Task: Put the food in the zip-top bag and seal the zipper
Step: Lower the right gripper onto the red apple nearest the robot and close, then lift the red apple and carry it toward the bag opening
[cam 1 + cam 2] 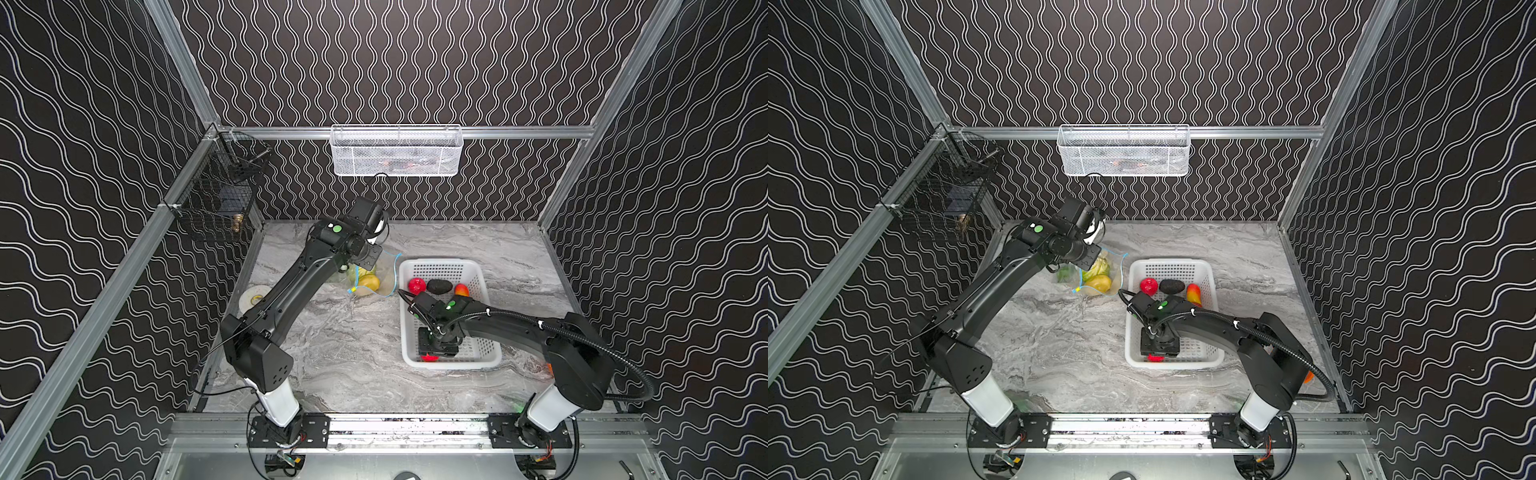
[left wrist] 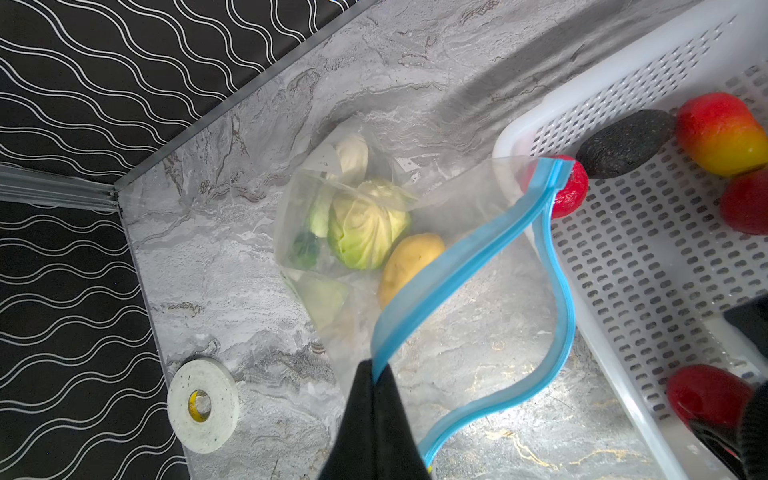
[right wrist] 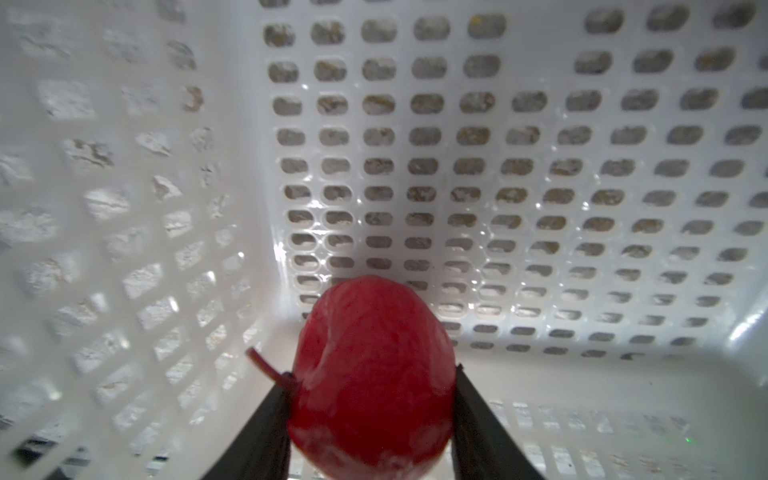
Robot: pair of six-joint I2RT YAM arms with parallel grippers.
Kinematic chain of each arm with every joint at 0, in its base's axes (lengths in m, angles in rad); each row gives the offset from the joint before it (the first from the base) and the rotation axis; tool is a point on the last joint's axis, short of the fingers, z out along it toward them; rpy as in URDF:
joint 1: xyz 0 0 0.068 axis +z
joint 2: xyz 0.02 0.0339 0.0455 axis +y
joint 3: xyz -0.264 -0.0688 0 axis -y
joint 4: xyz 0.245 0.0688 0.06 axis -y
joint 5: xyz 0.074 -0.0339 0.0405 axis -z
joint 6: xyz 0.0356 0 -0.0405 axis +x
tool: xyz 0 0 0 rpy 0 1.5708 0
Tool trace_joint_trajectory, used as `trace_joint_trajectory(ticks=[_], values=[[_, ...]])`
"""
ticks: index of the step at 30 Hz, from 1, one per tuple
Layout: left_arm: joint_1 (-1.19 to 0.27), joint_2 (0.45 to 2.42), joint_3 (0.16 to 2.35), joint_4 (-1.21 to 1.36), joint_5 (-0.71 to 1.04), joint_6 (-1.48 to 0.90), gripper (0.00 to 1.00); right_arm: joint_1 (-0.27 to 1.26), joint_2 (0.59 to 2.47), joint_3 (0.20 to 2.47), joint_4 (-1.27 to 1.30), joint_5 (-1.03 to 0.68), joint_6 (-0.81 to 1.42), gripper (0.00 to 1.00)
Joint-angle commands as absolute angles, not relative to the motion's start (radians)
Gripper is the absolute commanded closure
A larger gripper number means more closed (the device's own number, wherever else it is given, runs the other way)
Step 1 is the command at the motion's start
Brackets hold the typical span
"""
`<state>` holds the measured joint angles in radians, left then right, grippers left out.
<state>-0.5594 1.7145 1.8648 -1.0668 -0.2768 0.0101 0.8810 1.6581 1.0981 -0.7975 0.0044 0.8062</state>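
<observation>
**Gripping one slick red fruit [image 3: 365, 332]**

The right gripper [image 3: 372, 374] clamps this likely rigid, light fruit across its middle, at the white basket's [image 1: 440, 262] near end. Beyond lie two red fruits [image 2: 577, 199], one red-yellow piece [image 2: 723, 133] and one dark item [image 2: 623, 145]. Far left, the left gripper [image 2: 374, 370] pinches the limp zip-top bag's [image 2: 457, 199] zipper [image 2: 465, 257]; four foods [image 2: 365, 224] lie inside.

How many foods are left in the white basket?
5: a red fruit, dark piece and red-yellow fruit in a row at the far end, another red beside that, one red in the right hand. More may be hidden.
</observation>
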Motion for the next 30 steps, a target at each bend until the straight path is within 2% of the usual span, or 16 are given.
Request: trace_joint_trajectory(ticks=[1, 13, 30], values=[[-0.558, 1.702, 1.872, -1.057, -0.293, 0.023, 1.0, 0.88, 1.66, 1.127, -0.805, 0.057, 0.807, 0.55], [-0.557, 1.716, 1.893, -1.068, -0.251, 0.009, 1.0, 0.819, 1.613, 1.169, -0.749, 0.071, 0.807, 0.63], [-0.557, 1.686, 1.841, -1.042, -0.243, 0.014, 1.0, 0.747, 1.445, 1.089, -0.525, 0.11, 0.856, 0.64]])
